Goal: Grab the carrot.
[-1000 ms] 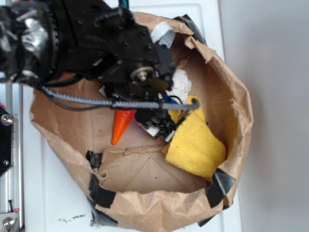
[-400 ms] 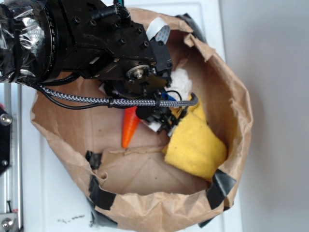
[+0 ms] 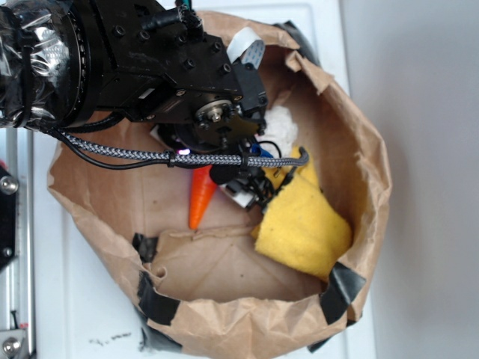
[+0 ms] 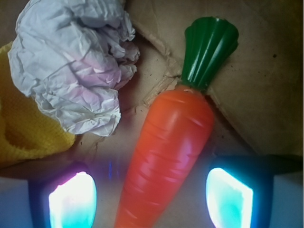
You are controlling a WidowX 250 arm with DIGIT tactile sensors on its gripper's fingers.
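The black arm (image 3: 150,67) reached down into the paper bag (image 3: 359,172) from its upper left rim. Its pincer (image 4: 151,194) hung low inside, jaws spread apart, one glowing fingertip (image 4: 72,199) on each side of the carrot (image 4: 166,152), neither touching it.

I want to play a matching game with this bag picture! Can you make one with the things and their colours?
Things:
1. carrot
2. stalk
3. cloth
4. paper ball

Colours:
A. yellow
B. white
C. orange
D. green

Pairs: 1-C, 2-D, 3-A, 4-B
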